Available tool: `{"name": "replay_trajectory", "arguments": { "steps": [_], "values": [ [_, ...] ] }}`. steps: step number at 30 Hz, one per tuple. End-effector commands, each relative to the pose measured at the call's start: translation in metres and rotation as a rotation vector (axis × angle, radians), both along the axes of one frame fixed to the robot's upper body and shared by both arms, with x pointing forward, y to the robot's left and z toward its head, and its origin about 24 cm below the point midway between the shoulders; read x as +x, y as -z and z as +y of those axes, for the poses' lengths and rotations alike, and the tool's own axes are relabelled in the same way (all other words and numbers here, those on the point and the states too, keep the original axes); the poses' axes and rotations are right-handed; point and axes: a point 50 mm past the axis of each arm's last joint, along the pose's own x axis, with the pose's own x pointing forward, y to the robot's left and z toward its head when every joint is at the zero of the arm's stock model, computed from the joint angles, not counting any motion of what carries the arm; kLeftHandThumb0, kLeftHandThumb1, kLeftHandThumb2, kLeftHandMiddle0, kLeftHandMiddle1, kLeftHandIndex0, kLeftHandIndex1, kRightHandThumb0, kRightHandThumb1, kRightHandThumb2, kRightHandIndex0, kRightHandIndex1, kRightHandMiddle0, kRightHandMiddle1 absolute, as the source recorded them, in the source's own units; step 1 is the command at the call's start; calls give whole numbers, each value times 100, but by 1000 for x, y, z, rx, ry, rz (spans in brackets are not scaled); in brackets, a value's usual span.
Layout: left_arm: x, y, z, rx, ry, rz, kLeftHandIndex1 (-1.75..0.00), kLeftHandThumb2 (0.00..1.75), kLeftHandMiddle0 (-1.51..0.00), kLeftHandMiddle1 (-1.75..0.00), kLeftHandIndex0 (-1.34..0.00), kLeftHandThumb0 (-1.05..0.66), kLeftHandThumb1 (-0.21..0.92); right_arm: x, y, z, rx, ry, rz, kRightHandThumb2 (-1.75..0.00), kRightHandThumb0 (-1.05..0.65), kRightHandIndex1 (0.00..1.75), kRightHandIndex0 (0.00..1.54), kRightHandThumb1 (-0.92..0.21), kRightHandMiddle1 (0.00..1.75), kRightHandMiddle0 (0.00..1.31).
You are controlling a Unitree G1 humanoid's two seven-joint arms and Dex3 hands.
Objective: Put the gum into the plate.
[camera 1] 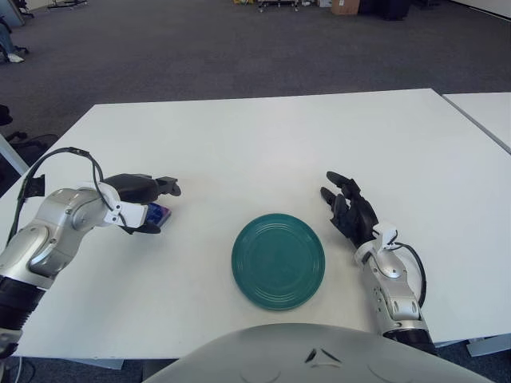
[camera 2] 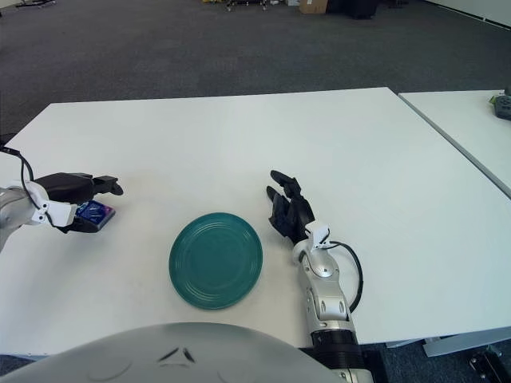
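- The gum, a small blue pack, lies on the white table to the left of the green plate, well apart from its rim.
- The left hand is over the pack, on the side away from the plate: its upper fingers reach out above it and the thumb sits below, bracketing it. They do not yet pinch the pack; they are still open around it.
- The step in hand is the grasp of the gum, so the task is barely begun; nothing lies in the plate.
- Next the fingers need a firm pinch on the thin pack, then a lift and a carry rightward to the plate's centre.
- The pack shows pale print, too small to read; no brand can be made out.
- The right hand shows just right of the plate, fingers spread, holding nothing.
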Motion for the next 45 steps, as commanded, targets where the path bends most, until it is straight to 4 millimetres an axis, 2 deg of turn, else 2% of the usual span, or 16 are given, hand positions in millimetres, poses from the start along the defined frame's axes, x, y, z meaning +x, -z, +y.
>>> {"name": "replay_trajectory", "arguments": {
  "steps": [1,11,25,45],
  "values": [
    [1,-5,4,24,6,-30,-20,21,-1,0,0,-104,92,-17,27,-5,-1,15,161,-86,-80,1,36,-92,69,0],
    [-6,-1,16,68,-14,-5,-20,10,0,0,0,-105,92,-17,26,-9,0,14,188,-85,-79,0,33,-92,68,0],
    [-8,10,19,80,-49,8,-28,8,0,0,0,-104,92,-15,24,-13,16,28,199,-82,-76,0,32,-92,68,0],
    [-6,25,29,82,-81,-15,-57,4,-13,-3,0,-92,90,-14,23,-15,-21,30,196,-83,-77,0,25,-92,65,0]
  ]
}}
